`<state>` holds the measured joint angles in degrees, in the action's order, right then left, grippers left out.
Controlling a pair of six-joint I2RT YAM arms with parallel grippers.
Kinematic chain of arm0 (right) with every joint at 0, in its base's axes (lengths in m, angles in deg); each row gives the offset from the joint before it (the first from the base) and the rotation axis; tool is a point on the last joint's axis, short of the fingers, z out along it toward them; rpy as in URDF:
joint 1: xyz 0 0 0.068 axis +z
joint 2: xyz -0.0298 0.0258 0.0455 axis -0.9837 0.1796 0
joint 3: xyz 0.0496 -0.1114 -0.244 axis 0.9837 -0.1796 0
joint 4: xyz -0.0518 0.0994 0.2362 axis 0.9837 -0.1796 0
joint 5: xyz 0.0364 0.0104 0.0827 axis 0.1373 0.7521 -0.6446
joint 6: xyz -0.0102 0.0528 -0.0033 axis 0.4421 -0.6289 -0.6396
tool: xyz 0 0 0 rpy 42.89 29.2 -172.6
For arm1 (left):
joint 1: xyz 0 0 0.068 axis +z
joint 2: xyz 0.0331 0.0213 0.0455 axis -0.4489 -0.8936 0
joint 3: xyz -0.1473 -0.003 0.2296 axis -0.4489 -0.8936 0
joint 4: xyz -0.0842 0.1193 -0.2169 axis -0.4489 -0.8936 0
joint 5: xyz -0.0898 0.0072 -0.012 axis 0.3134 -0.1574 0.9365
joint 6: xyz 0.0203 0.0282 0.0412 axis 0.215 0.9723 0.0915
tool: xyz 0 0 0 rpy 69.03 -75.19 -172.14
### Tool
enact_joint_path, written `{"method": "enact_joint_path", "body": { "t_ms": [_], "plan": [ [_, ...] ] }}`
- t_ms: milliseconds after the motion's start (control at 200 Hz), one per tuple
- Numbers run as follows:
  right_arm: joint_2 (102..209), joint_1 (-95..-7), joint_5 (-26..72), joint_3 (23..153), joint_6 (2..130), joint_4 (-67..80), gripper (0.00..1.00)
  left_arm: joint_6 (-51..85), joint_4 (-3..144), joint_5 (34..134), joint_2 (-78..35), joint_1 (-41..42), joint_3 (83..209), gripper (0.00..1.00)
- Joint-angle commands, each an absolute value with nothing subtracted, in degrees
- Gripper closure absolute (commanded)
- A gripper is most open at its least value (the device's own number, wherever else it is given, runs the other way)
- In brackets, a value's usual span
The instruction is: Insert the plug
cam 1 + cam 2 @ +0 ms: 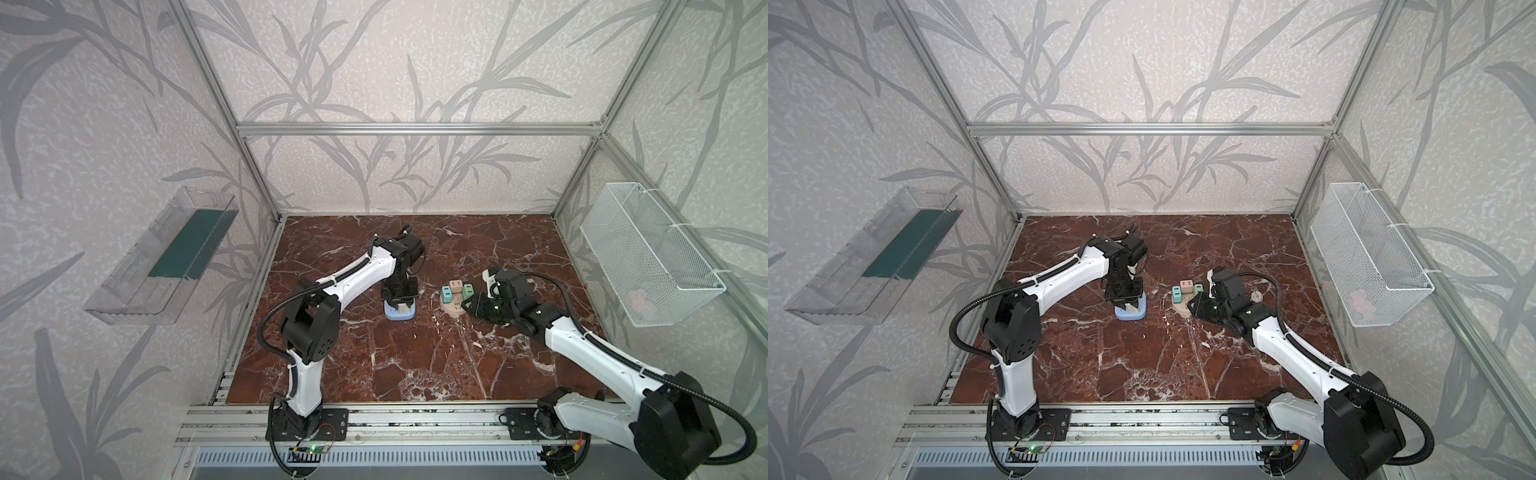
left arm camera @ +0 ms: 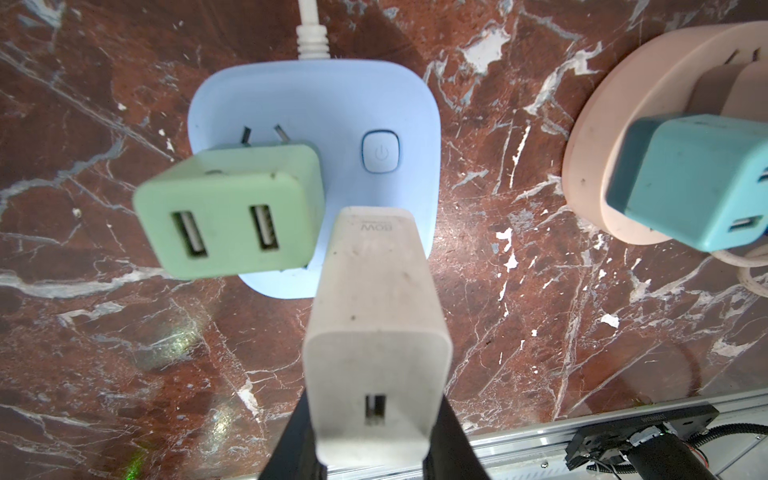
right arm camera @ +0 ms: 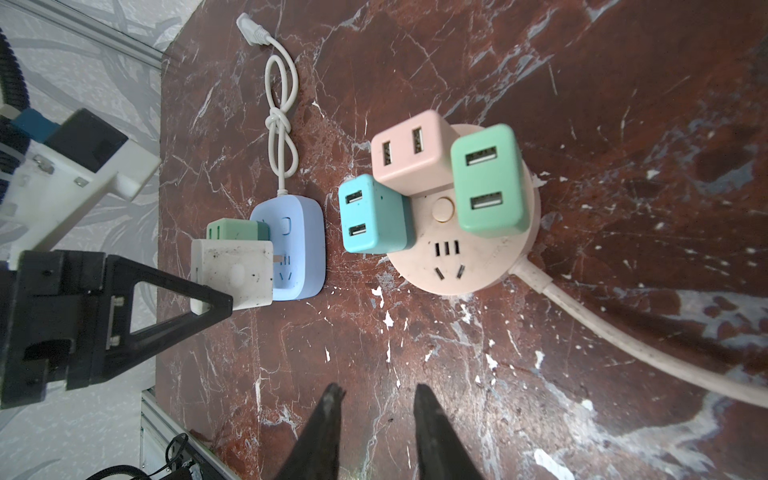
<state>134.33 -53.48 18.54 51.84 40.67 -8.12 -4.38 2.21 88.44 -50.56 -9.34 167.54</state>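
Task thing: white USB charger (image 2: 374, 316) = the plug to insert. It stands upright over the blue power strip (image 2: 332, 104), at the strip's end away from its cord and just beside the green USB charger (image 2: 232, 216).
L side: left gripper (image 2: 374, 419) jaws are clamped on the white charger's two sides near its USB-port end, coming down from above the strip.
R side: right gripper (image 3: 378, 399) jaws are a little apart w/ nothing between them. They hang over bare table (image 3: 415, 332), off to one side of the strip, beside the round pink power strip (image 3: 469, 266).
Done: charger is in hand and at the strip, prongs facing the strip's top. Green USB charger sits plugged into the strip.
Gap: in right wrist view the metal prongs (image 3: 282, 261) show between charger body and strip face, so the body isn't seated. Can't tell if the tips are in the slots or only at them.
Left to do: prob. a straight push till body meets strip, then release & back off.
Progress est.: late, approx last step.
Watch: tight fit next to the green charger. Strip lies loose on the table w/ nothing bracing it, so an off-axis push could shift it.
Other: pink strip carries three chargers; neither gripper touches it.
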Motion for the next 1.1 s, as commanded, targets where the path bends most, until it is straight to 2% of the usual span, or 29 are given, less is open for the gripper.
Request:
{"method": "enact_joint_path", "body": {
  "t_ms": [0,575,1095],
  "plan": [
    [133.4,-53.89,18.1,50.98,41.34,-7.79,0.69,-4.49,1.12,88.13,-50.72,-9.55,166.91,1.0],
    [132.18,-54.43,17.67,50.64,41.44,-7.94,0.69,-5.65,2.12,88.05,-51.93,-10.57,166.57,1.0],
    [131.73,-55.72,15.95,50.75,41.35,-8.03,0.69,-3.34,-7.9,85.08,-58.53,-10.49,178.19,1.0]
  ]
}}
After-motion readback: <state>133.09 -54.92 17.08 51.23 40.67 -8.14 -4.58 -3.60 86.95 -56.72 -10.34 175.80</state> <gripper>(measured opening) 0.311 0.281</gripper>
